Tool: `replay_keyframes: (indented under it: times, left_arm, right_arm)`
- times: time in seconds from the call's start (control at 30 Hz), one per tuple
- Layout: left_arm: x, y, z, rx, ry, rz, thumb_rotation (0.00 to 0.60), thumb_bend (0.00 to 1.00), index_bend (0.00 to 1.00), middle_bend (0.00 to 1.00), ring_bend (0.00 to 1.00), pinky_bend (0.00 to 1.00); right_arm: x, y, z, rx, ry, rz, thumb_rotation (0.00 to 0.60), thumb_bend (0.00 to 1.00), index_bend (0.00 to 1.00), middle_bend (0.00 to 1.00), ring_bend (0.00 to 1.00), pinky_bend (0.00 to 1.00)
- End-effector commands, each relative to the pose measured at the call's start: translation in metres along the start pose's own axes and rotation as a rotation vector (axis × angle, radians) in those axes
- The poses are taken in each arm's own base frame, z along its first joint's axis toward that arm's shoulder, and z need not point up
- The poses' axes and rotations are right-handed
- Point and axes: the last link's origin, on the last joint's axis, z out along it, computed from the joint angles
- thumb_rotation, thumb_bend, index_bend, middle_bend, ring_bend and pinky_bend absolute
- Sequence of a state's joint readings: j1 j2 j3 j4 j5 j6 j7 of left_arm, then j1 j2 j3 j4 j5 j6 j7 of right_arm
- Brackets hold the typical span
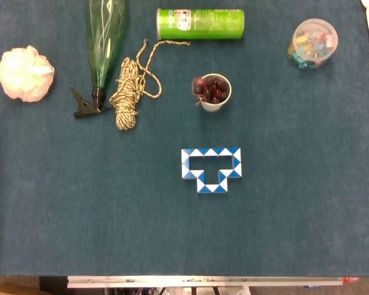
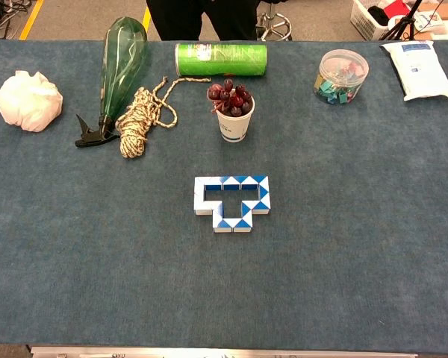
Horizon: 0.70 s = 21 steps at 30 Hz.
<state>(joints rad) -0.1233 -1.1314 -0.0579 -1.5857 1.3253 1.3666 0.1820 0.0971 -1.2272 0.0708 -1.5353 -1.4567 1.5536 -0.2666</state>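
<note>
Blue-and-white snake puzzle (image 1: 211, 169) lay untouched mid-desk (image 1: 295, 233).
We saw neither hand in either view, so nothing appeared begun; their grasp we cannot tell.

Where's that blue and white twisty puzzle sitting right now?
The blue and white twisty puzzle lies near the table's middle in both views, just in front of the paper cup of grapes, apart from it.

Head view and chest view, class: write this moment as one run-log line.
hands: neither in view | centre: blue-and-white snake puzzle folded flat | behind it: paper cup of grapes upright | far left: white bath pouf | surface: blue cloth table
</note>
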Motion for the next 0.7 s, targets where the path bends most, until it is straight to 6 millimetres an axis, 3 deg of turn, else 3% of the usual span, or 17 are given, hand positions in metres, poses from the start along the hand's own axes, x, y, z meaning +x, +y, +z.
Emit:
replay_keyframes:
  times: [0.03, 0.53, 0.7]
  left_arm:
    - [-0.0002, 0.0000, 0.0001, 0.000, -0.001, 0.000, 0.588, 0.00, 0.00, 0.00, 0.00, 0.00]
    - [-0.0004, 0.0005, -0.0005, 0.000, 0.001, 0.000, 0.590, 0.00, 0.00, 0.00, 0.00, 0.00]
    - [-0.0019, 0.0001, 0.0003, 0.001, -0.007, -0.001, 0.589, 0.00, 0.00, 0.00, 0.00, 0.00]
  right_arm:
    - [0.0003, 0.0000, -0.0002, 0.000, 0.001, 0.002, 0.600, 0.32, 0.00, 0.00, 0.00, 0.01]
    - [-0.0020, -0.0012, 0.0002, 0.008, -0.014, 0.002, 0.600, 0.33, 0.00, 0.00, 0.00, 0.01]
    - [-0.0038, -0.0015, 0.0011, 0.008, -0.018, -0.008, 0.600, 0.51, 0.00, 0.00, 0.00, 0.00]
